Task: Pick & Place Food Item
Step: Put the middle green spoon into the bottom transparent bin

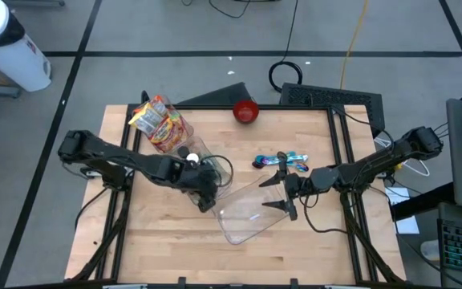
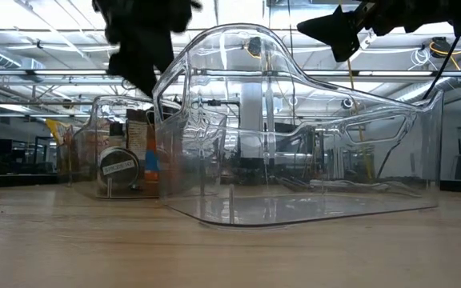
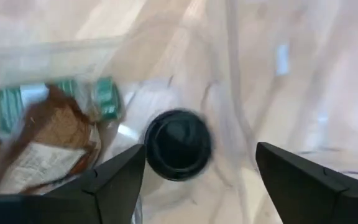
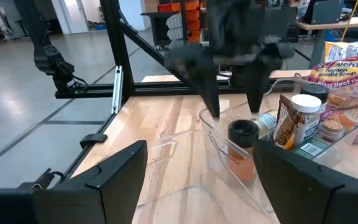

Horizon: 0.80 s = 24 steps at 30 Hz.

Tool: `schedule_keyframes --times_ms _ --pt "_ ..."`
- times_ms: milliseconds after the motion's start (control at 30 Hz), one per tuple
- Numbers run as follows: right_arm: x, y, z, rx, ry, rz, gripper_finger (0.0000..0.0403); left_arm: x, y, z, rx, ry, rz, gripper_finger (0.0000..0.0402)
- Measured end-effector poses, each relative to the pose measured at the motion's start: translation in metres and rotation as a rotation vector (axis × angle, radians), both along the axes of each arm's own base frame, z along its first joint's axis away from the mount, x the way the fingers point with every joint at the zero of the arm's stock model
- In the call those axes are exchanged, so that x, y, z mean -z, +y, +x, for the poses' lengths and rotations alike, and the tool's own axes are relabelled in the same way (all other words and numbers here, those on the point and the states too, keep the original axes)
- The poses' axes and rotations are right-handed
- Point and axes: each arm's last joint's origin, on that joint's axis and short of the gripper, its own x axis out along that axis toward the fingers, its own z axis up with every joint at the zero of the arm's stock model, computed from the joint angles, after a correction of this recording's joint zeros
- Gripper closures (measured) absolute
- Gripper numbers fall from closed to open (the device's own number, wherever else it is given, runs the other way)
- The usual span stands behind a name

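A clear bin [image 1: 201, 144] at the left holds food packs: a white-lidded jar [image 4: 304, 112] and a small bottle [image 4: 243, 148] with a black cap [image 3: 179, 144] and orange contents, standing upright at the bin's end. My left gripper [image 4: 234, 111] hangs open just above that bottle, its fingers pointing down on either side of the cap, apart from it. An empty clear bin [image 1: 251, 217] sits mid-table. My right gripper [image 1: 277, 195] stands open and level over that bin's right end, holding nothing.
A red bowl [image 1: 245, 111] sits at the table's far edge. Small colourful utensils [image 1: 283, 160] lie to the right of centre. A black mat [image 1: 331, 96] lies beyond the far right corner. Bare wood lies along the near edge.
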Motion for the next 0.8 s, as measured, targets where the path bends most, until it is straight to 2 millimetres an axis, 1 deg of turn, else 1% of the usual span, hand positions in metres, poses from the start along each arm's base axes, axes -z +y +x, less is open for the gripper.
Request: schedule_keyframes --times_ms 133,300,367,500,567,633,700,800 --pt "0.0 0.0 0.0 -0.001 -0.003 -0.01 0.0118 -0.033 0.01 -0.018 0.01 -0.11 0.001 0.0089" --pt "-0.002 -0.001 -0.002 -0.002 -0.007 -0.018 0.0118 -0.072 0.024 -0.051 -0.011 -0.238 0.015 0.0089" --pt "-0.005 -0.002 -0.006 -0.004 -0.002 -0.036 0.012 -0.083 0.025 -0.062 0.005 -0.29 0.085 0.0089" --pt "-0.013 -0.006 -0.018 0.005 0.014 -0.04 0.0122 -0.101 0.029 -0.085 -0.069 -0.387 0.217 0.0089" --pt "-0.016 -0.009 -0.025 0.026 0.03 -0.049 0.0122 -0.101 0.03 -0.097 -0.105 -0.417 0.263 0.0089" --pt "-0.018 -0.013 -0.033 0.06 0.056 -0.062 0.0122 -0.092 0.031 -0.105 -0.128 -0.437 0.29 0.0089" --pt "-0.018 -0.017 -0.04 0.106 0.094 -0.067 0.0125 -0.078 0.033 -0.11 -0.146 -0.482 0.289 0.0089" --pt "-0.014 -0.023 -0.052 0.221 0.175 -0.047 0.0129 -0.047 0.037 -0.12 -0.141 -0.537 0.274 0.0089"
